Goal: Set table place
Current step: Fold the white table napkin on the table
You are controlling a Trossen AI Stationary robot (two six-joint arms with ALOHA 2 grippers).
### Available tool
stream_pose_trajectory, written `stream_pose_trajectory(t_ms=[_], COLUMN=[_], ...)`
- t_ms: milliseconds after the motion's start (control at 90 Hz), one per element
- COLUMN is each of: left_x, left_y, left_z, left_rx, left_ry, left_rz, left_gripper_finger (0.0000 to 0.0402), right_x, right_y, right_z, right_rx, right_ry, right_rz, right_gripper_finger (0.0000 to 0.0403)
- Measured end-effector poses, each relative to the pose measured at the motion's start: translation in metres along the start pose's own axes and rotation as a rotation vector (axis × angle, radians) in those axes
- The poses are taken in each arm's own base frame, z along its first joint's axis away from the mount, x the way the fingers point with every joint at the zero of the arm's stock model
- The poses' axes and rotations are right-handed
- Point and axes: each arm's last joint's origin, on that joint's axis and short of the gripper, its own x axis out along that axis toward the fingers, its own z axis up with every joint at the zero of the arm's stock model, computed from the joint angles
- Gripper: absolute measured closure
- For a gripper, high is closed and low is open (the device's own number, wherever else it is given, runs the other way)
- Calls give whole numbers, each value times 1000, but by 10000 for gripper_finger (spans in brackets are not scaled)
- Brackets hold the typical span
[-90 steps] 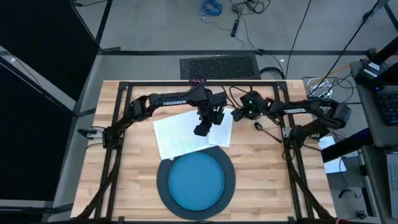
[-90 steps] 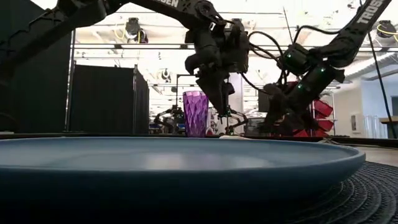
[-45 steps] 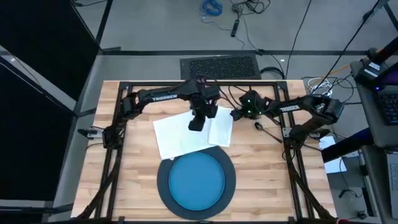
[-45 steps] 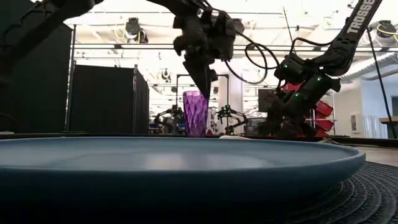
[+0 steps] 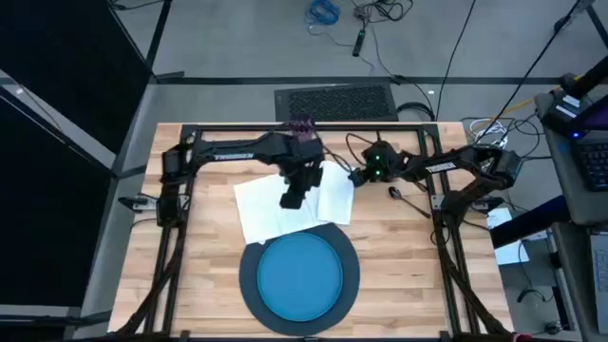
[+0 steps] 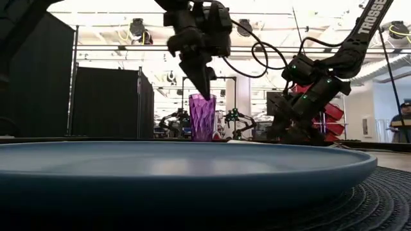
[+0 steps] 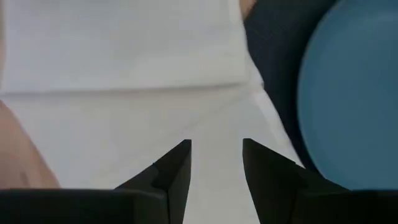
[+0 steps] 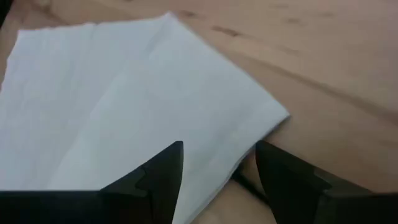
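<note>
The white cloth napkin lies spread on the desk, its near corner overlapping the rim of the dark grey charger that carries the blue plate; the purple cup stands behind it near the far edge, and a piece of metal cutlery (which piece cannot be told) lies just right of the napkin. Over the last second the left gripper has withdrawn leftward across the napkin and risen, while the right gripper has held at the napkin's right edge. The napkin's outline is little altered, so in my judgement the left arm has let go after an adjustment and the napkin is not yet folded or placed beside the plate; the cup and cutlery also remain to be set. The left wrist view shows what the high view cannot: the left jaws released, parted with nothing between them, hanging over a crease in the cloth with the plate and charger just beside. The right wrist view likewise shows the right jaws parted and empty, straddling the napkin's edge above bare wood. The low view alone confirms height: the left gripper's tips hang about level with the cup's rim, and the right gripper sits lower, close to the desk surface.
</note>
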Motion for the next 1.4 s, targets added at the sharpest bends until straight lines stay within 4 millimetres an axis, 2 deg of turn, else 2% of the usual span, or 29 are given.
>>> stream_pose_trajectory(t_ms=[144, 300, 433, 589, 644, 1100, 1400], left_x=[2, 1, 5, 8, 9, 14, 25], left_y=[-5, -10, -17, -30, -34, -67, -80], left_z=[-12, -14, -11, -6, -2, 38, 41], left_rx=[-22, -19, -2, 35, 49, 191, 486], left_ry=[-8, -33, -25, -28, -42, -307, -263], left_rz=[7, 25, 32, 24, 40, 176, 210], left_gripper_finger=[275, 275, 275, 275, 275, 275, 275], right_x=[5, 9, 9, 9, 9, 5, -1], right_y=[2, 5, 7, 8, 8, 20, 33], right_z=[-2, -1, 1, 2, 2, 15, 24], right_rx=[5, -6, -15, -60, -76, -111, -108], right_ry=[-7, -54, -96, -109, -116, -225, -264], right_rz=[5, -1, -8, -4, 1, 151, 293], right_gripper_finger=[221, 239, 291, 379, 395, 402, 403])
